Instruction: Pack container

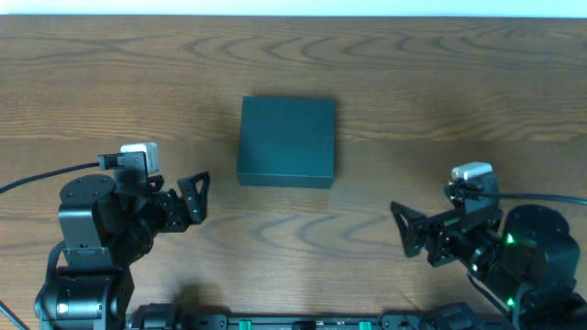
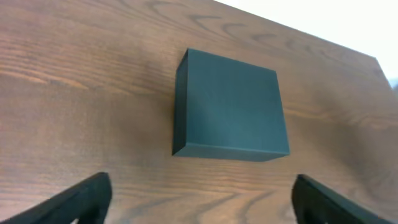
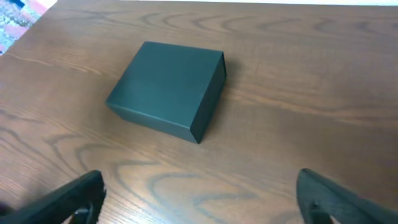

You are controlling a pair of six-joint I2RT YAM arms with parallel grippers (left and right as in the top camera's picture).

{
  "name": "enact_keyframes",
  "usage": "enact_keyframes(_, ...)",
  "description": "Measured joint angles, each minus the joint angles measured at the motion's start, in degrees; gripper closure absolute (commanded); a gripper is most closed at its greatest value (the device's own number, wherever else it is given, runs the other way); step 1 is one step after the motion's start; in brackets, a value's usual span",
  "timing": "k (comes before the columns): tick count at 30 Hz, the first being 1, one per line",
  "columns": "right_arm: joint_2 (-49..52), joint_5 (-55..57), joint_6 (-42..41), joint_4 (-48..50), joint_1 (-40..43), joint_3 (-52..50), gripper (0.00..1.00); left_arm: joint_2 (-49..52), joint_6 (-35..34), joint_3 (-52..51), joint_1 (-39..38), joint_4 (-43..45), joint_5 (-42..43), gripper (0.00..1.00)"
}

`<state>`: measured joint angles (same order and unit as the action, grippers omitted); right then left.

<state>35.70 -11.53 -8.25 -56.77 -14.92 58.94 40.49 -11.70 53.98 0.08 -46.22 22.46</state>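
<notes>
From overhead, the container (image 1: 287, 142) sits flat on the wooden worktop (image 1: 459, 82) a little left of centre, lid down, its dark teal top bare. The left tool (image 1: 202, 197) hovers high near the front edge, down and left of the container and clear of it, its fingers spread apart and holding nothing. The right tool (image 1: 404, 229) sits further off at the front right (also with its fingers parted and empty), pointing in toward the middle of the worktop. In the left wrist view, the container (image 2: 230, 106) lies ahead, centred between the tool's two dark fingers (image 2: 81, 202), which show only at the bottom corners, wide apart, with bare wood between them. One side wall of the box faces this camera at the left. In the right wrist view, the container (image 3: 165, 87) appears turned corner-on, up and left of centre, well apart from this tool's fingers (image 3: 336, 199), which again stand wide open at the lower corners of the picture.
</notes>
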Motion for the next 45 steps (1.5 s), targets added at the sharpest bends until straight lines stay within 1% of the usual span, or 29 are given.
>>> enact_keyframes(7, 0.0, 0.0, 0.0, 0.0, 0.0, 0.0, 0.01, 0.0, -0.3, 0.0, 0.0, -3.4, 0.0, 0.05)
enact_keyframes(17, 0.0, 0.0, 0.0, 0.0, 0.0, 0.0, 0.01, -0.1, -0.2, 0.0, 0.0, -3.5, -0.4, 0.05)
enact_keyframes(20, 0.0, 0.0, 0.0, 0.0, 0.0, 0.0, 0.01, -0.3, 0.4, 0.0, 0.0, -4.2, -3.0, 0.05)
enact_keyframes(22, 0.0, 0.0, 0.0, 0.0, 0.0, 0.0, 0.01, -1.6, 1.1, -0.2, 0.0, -5.7, -6.1, 0.04)
enact_keyframes(25, 0.0, 0.0, 0.0, 0.0, 0.0, 0.0, 0.01, -5.4, 1.6, -2.2, 0.0, -4.1, -10.7, 0.05)
enact_keyframes(27, 0.0, 0.0, 0.0, 0.0, 0.0, -0.1, 0.01, -9.7, 2.8, -5.2, 0.0, -2.0, -14.0, 0.05)
enact_keyframes(30, 0.0, 0.0, 0.0, 0.0, 0.0, -0.2, 0.01, -16.6, 6.7, -13.7, 0.0, 5.3, -16.8, 0.05)
enact_keyframes(34, 0.0, 0.0, 0.0, 0.0, 0.0, -0.2, 0.01, -23.7, 9.3, -25.1, 0.0, 12.0, -17.8, 0.05)
enact_keyframes(35, 0.0, 0.1, 0.0, -0.1, 0.0, -0.2, 0.01, -25.7, 9.9, -28.8, 0.0, 15.5, -17.8, 0.05)
enact_keyframes(37, 0.0, 0.0, 0.0, -0.1, 0.0, -0.2, 0.01, -28.6, 10.4, -34.7, 0.0, 19.5, -17.4, 0.05)
enact_keyframes(41, 0.0, 0.0, 0.0, -0.1, 0.0, -0.2, 0.01, -32.1, 10.6, -41.1, 0.0, 22.4, -16.6, 0.05)
enact_keyframes(45, 0.0, 0.0, 0.0, -0.1, 0.0, -0.2, 0.01, -34.7, 10.7, -44.3, 0.0, 23.2, -16.4, 0.05)
